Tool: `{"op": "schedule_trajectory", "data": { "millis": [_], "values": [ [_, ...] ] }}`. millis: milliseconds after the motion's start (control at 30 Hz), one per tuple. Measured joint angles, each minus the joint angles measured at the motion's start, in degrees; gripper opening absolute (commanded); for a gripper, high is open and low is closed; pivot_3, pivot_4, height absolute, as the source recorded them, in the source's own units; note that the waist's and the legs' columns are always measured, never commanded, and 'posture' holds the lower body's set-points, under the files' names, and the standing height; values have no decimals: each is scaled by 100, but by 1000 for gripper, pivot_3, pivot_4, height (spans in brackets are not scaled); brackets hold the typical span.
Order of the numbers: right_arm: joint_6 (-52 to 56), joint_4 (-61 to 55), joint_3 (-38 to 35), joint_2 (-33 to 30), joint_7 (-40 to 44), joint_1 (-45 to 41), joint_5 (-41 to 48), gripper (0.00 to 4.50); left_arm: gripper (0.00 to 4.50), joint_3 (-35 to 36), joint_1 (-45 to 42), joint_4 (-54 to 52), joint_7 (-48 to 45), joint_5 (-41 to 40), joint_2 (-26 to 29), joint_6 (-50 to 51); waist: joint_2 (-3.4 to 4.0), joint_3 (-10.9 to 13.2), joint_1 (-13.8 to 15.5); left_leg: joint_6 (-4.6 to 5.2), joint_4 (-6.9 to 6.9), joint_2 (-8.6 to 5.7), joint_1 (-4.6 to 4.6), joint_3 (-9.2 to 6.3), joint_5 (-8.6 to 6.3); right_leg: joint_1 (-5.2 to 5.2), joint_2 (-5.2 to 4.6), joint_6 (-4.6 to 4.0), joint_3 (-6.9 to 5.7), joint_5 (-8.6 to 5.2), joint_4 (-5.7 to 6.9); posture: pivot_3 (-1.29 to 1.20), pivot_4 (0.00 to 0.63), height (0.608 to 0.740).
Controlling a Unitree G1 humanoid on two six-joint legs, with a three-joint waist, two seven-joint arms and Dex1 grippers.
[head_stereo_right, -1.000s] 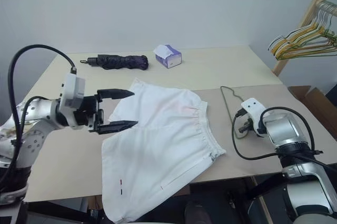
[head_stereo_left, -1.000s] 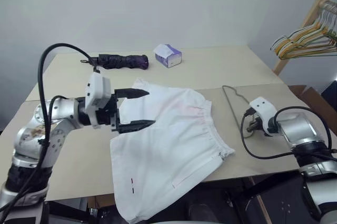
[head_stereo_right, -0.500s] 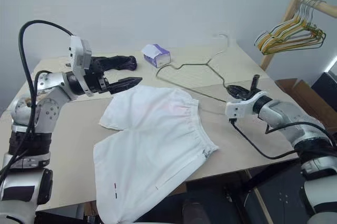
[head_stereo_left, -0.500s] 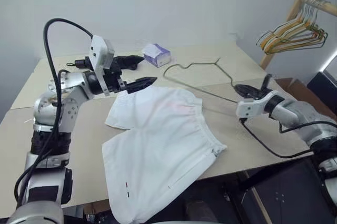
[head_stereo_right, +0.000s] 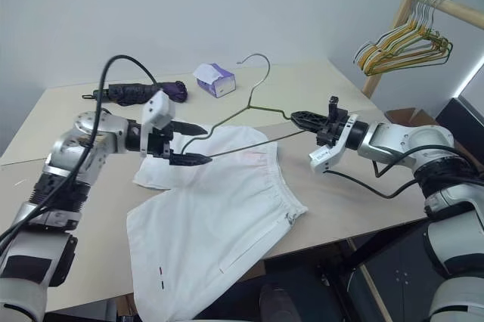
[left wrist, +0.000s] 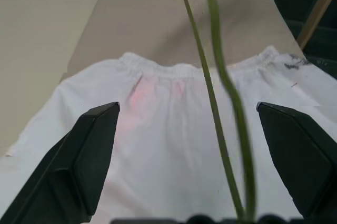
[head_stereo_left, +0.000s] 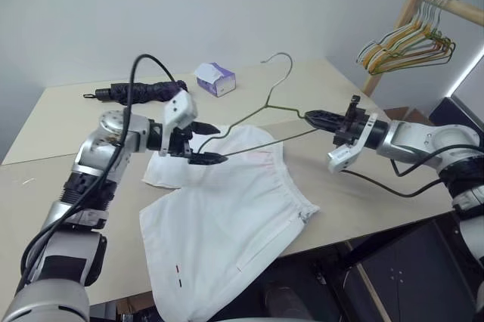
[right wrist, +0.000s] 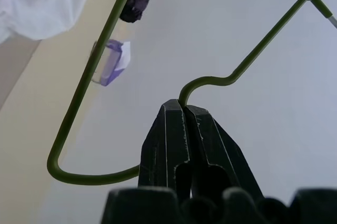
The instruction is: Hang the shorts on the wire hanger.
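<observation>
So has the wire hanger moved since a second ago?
Yes. The wire hanger lay flat on the table right of the shorts; the right gripper now holds it raised over them, hook up.

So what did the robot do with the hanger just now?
The right gripper, shut on the wire hanger, has lifted it off the table and swung it across over the shorts. The left gripper has come in, its jaws open around the hanger's far corner. The shorts, tissue box and umbrella stayed put.
</observation>
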Motion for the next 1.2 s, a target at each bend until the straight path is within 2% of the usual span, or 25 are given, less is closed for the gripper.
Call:
{"op": "schedule_trajectory", "data": {
  "millis": [33,167,500,733,767,833,1000,1067,1133,1200],
  "values": [
    [-12,2,7,7,0,-22,-6,38,4500,-45,-1,0,-66,58,1,0,0,0,-1,0,0,0,0,0,0,0,0,-2,0,1,-1,-113,0,740],
    [-18,38,24,7,0,-35,-64,0,3644,-302,18,-16,-293,321,-3,-77,0,0,-19,0,0,-1,0,-2,0,1,-2,-2,0,1,0,-118,0,740],
    [-20,1,23,-8,87,-23,-58,0,100,-346,15,239,31,769,-270,-268,0,0,-150,0,1,-2,17,-34,0,19,-2,-1,1,2,1,-130,0,740],
    [54,-113,-49,-21,259,18,67,0,18,-245,3,277,102,800,-314,-274,0,0,-227,0,1,-2,25,-42,0,28,-2,1,2,2,3,-131,0,740],
    [50,-144,-87,-21,363,60,171,539,0,-227,5,276,156,823,-321,-285,0,0,-241,0,1,-2,26,-42,0,29,-3,2,2,1,3,-131,0,740],
    [-102,-188,-185,-27,670,171,575,1093,0,-210,9,275,233,868,-325,-359,0,0,-264,0,1,-3,26,-44,0,31,-3,4,2,2,2,-130,0,740],
    [-815,-508,-199,-201,2374,542,2351,2863,0,-161,175,241,411,1193,-94,-1095,0,0,-302,1,0,-3,30,-52,0,40,-5,4,2,4,-1,-113,0,740],
    [-708,-796,-128,-422,3473,829,3468,3604,0,-171,301,233,468,1371,50,-1455,-3,1,-303,1,1,0,33,-58,0,47,-7,4,2,6,-1,-107,0,740],
    [81,-1497,-37,-700,4947,1276,5056,4289,0,-168,469,220,499,1568,236,-1952,-4,2,-296,1,1,9,38,-64,0,57,-8,5,-1,6,-2,-101,0,740],
    [1324,-2266,-52,-854,6222,1626,6585,4460,0,-167,590,214,492,1713,399,-2469,-4,2,-290,1,3,15,38,-67,0,59,-9,4,1,9,0,-95,0,740]
  ]
}}
